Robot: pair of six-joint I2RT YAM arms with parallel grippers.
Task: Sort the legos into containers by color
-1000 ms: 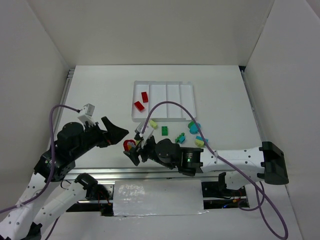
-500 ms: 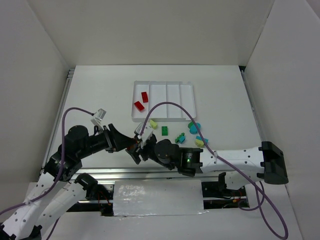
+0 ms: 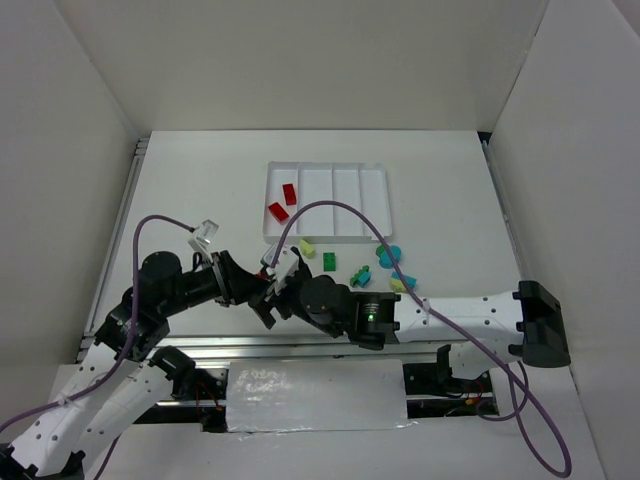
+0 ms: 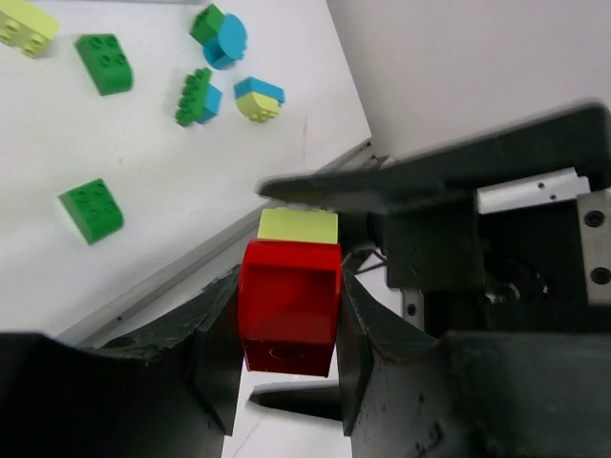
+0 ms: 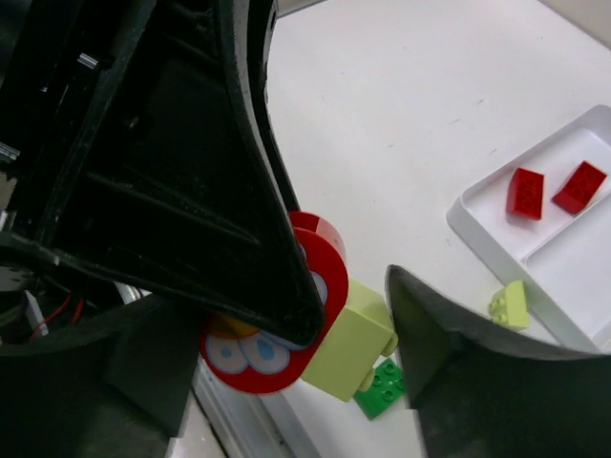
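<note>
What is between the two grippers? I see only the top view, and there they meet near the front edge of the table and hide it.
Observer: A red brick with a yellow brick stuck on one end. The left wrist view shows both clearly.
Operator: Thank you. Who holds it on the left side?
Observer: The left gripper appears to clamp the red brick by its two sides, and it does not touch the yellow brick.
</note>
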